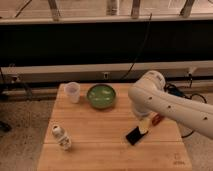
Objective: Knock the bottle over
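Note:
The small white bottle (60, 136) with a white cap stands near the table's front left corner. My white arm (160, 100) reaches in from the right over the right half of the table. My gripper (142, 117) hangs below the arm's near end, mostly covered by it, above the right middle of the table. It is far to the right of the bottle and holds nothing that I can see.
A translucent plastic cup (73, 92) and a green bowl (101, 96) stand at the back of the wooden table (100, 155). A black flat object (134, 135) and a red item (157, 119) lie under the arm. Cables hang behind.

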Available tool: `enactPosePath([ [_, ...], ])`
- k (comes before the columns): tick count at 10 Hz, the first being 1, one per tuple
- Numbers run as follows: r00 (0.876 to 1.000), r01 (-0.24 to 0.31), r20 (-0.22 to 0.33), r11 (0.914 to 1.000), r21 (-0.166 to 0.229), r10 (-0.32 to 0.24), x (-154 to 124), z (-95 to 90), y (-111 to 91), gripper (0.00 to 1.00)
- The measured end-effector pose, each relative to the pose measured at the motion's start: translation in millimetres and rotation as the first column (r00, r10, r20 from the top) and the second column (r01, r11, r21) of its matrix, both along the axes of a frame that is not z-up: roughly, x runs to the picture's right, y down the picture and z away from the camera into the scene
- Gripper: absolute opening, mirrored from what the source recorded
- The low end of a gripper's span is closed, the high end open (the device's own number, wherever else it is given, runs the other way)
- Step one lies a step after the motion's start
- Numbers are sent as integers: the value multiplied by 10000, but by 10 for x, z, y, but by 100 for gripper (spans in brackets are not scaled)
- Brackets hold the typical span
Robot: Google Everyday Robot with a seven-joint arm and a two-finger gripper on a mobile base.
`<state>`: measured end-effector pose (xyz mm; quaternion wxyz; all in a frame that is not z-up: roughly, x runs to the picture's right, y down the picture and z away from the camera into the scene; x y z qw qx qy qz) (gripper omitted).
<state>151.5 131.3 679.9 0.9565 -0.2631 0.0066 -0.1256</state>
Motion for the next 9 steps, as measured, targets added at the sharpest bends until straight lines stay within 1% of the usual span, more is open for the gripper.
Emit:
enactPosePath([
  [1,9999,125,53,9999,-1,-125,-48,-13,31,80],
  [3,9988,432,251,9991,23,-432,-278,-27,85,80],
  [4,9971,647,402,9979,36,-648,-434,-29,117,80],
  [6,9913,1102,720,9939,68,-1104,-655,-65,204,80],
  [8,9889,1199,875,9928,52,-1199,-745,-87,239,80],
  [9,9877,1230,965,9924,47,-1229,-835,-80,251,80],
])
